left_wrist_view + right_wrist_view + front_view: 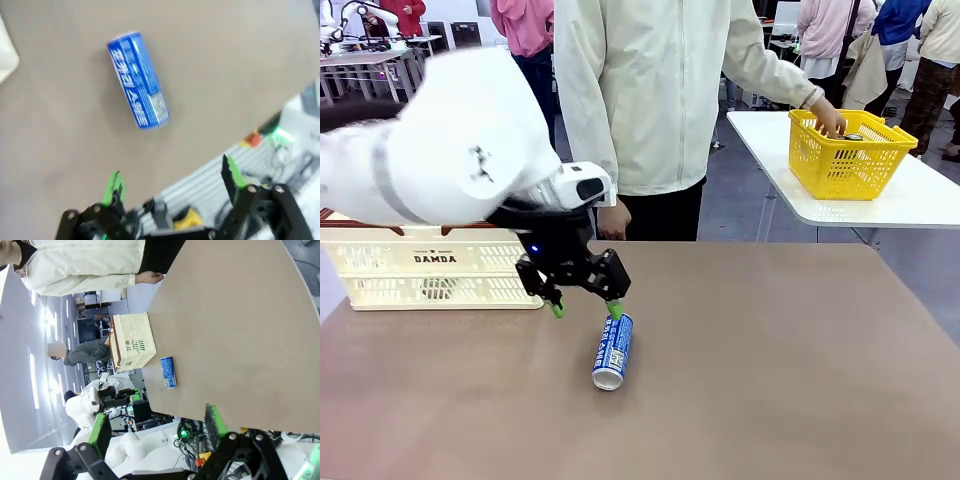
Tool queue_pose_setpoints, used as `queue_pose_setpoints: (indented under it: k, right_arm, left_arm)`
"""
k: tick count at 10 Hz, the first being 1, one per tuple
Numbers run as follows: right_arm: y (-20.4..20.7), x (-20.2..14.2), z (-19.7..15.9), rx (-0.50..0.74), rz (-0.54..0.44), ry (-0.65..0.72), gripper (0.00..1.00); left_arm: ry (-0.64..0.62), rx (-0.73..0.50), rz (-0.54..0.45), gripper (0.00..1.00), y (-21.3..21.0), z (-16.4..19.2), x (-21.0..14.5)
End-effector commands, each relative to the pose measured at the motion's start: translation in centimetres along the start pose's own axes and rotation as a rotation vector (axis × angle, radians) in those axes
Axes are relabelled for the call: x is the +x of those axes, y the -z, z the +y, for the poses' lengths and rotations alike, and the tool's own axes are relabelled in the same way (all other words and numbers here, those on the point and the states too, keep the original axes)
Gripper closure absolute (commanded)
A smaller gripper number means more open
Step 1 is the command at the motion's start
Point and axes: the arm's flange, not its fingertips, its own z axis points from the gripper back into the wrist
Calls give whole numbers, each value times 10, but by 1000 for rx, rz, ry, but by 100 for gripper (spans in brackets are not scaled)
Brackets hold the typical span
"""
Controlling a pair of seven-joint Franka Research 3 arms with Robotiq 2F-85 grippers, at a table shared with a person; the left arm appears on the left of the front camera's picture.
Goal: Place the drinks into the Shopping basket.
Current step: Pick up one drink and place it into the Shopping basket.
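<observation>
Blue can (613, 351) lies on brown table (770, 380).

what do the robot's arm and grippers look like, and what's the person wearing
The left arm is glossy white with a grey band. The left gripper and right gripper are black with green pads. The person wears a cream long-sleeved jacket and black trousers.

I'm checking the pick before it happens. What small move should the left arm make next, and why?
Probably ease the left gripper down and centre it over the blue can. Its jaws stand open, and the can lies on its side on the table, ahead of the fingers and not yet between them, outside the Shopping basket.
</observation>
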Motion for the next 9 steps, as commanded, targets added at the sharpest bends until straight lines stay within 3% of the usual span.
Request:
queue_pose_setpoints:
  k: [1, 4, 6, 9]
  right_arm:
    - [-3, -1, 1, 3, 6, -14, 0]
    - [-3, -1, 1, 3, 6, -14, 0]
    - [-3, -1, 1, 3, 6, -14, 0]
    - [-3, -1, 1, 3, 6, -14, 0]
  left_arm:
    - [-126, 84, -42, 0, 46, -14, 10]
    - [-192, 172, 0, 0, 109, -11, 26]
    - [-198, 246, -32, 0, 140, -9, 36]
    - [-155, 257, -83, 0, 160, -5, 44]
